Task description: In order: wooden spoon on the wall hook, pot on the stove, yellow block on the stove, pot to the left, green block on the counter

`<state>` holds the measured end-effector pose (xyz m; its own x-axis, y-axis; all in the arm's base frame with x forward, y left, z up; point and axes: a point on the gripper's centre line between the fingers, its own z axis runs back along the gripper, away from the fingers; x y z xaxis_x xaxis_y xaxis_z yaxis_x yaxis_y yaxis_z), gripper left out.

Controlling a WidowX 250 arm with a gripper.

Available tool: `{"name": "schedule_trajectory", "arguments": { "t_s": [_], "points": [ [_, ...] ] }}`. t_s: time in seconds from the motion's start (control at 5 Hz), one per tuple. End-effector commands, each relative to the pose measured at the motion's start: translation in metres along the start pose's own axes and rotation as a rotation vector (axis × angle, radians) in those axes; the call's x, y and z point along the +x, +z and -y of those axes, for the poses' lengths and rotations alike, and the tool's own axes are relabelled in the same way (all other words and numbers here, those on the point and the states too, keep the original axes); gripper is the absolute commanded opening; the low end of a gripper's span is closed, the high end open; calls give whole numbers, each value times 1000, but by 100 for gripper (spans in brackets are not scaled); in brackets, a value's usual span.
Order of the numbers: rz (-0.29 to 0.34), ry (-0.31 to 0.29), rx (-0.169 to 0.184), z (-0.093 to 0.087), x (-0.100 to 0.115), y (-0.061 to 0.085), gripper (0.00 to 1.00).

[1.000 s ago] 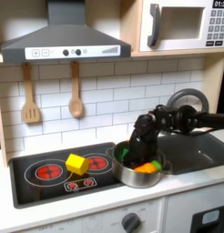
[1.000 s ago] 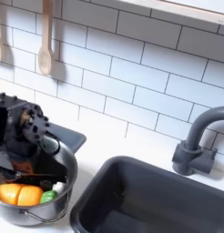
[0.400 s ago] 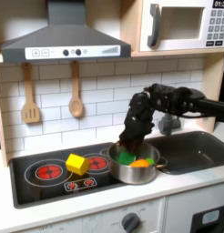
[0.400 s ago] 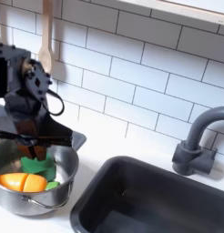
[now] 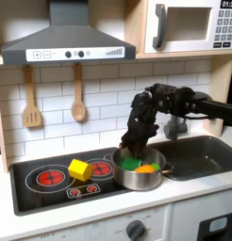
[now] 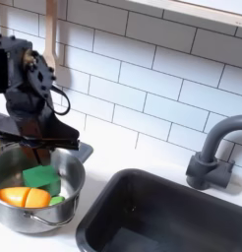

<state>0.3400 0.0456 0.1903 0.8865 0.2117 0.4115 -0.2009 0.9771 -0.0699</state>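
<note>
— Pincer [image 6: 39, 150] position, please?

— Right above the pot [image 5: 142, 170], fingertips down at the rim's height in both exterior views. Its black fingers [image 6: 28, 144] stand narrow, and the green block [image 6: 42, 177] sits directly beneath them, tilted up inside the pot. Whether the tips actually clamp that block I cannot tell; they are at least touching or just above it.

— What else is in the pot?

— An orange piece [image 6: 23, 197] lies lower and toward the second exterior view's left of the pincer, against the green block.

— And the pot itself?

— On the stove [image 5: 52, 177], at its edge nearest the sink [image 6: 182, 215], which lies toward the second exterior view's right of the pincer.

— Yellow block?

— The yellow block [image 5: 79, 169] rests on the stove, toward the first exterior view's left of the pincer, well apart from it.

— Spoon?

— The wooden spoon [image 5: 78, 102] hangs on the tiled wall, higher than the pincer and further toward the first exterior view's left, beside a wooden spatula [image 5: 31, 104].
</note>
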Motion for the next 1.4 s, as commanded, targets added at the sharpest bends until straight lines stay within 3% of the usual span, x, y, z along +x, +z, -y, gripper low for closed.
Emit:
{"name": "schedule_trajectory", "arguments": {
  "t_s": [0.0, 0.4, 0.8, 1.0, 1.2],
  "points": [
    [-95, -35, 24, -9, -17, -10, 100],
    [-119, -65, 17, -4, -26, -22, 100],
    [-145, -58, 24, -7, -33, -39, 100],
    [-145, -49, 30, -7, -34, -41, 38],
    [-113, -29, 32, -8, -32, -37, 0]
  ]
}}
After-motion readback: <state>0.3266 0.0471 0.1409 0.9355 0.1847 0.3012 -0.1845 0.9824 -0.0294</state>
